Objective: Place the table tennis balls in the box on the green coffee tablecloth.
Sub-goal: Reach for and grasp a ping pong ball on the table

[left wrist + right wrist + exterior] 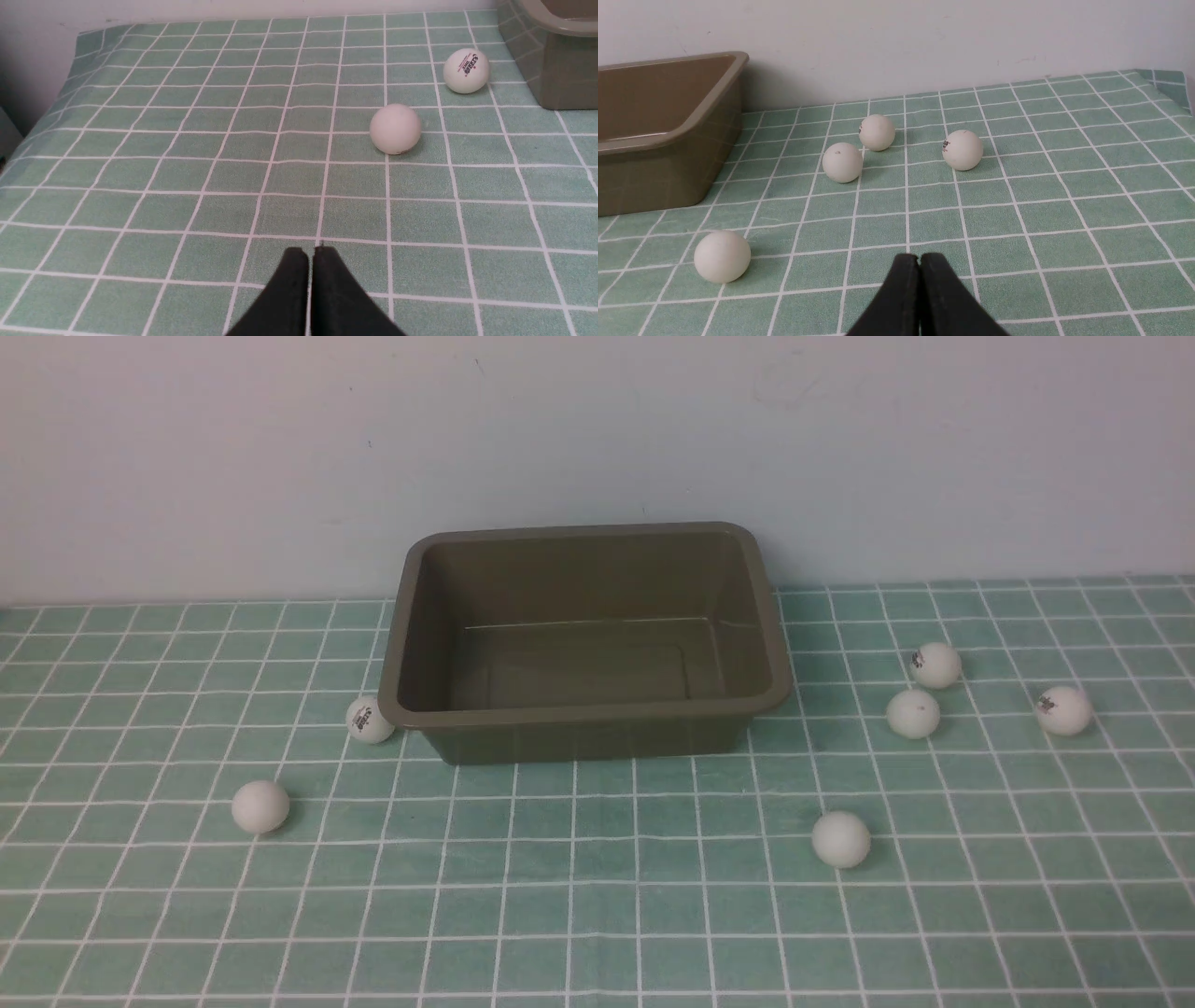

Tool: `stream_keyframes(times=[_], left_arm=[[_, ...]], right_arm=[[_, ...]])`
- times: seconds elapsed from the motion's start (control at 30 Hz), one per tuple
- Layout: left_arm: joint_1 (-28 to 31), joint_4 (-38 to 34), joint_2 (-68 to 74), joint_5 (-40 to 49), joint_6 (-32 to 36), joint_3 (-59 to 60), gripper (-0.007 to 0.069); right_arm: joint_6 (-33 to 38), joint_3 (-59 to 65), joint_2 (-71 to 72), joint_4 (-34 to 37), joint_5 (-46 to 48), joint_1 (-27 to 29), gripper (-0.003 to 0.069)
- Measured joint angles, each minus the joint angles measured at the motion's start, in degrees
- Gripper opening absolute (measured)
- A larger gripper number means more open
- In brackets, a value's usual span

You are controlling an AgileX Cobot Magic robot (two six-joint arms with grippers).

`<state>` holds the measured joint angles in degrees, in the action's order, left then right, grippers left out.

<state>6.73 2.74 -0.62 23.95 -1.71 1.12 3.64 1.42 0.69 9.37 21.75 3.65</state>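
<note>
The olive-brown box stands empty at the middle back of the green coffee tablecloth. Several white table tennis balls lie around it: one touching its left front corner, one farther left and nearer, one in front to the right, and three on the right. Neither arm shows in the front view. My left gripper is shut and empty, short of two balls. My right gripper is shut and empty, with balls ahead.
A pale wall rises right behind the box. The cloth's left edge drops off in the left wrist view, and its far right corner shows in the right wrist view.
</note>
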Motion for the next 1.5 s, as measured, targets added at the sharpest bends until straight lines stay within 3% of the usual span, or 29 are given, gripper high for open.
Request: stream_keyframes(times=[1.3,1.5], left_arm=[[0.0,0.7,0.0,0.0,0.7,0.0,-0.0004],[0.0,-1.2,0.0,-0.7,0.7,0.1,-0.0004]], right_arm=[[0.3,0.0,0.0,-0.4,0.0,0.0,-0.0016],[0.3,0.0,0.0,3.0,0.1,0.0,-0.0016]])
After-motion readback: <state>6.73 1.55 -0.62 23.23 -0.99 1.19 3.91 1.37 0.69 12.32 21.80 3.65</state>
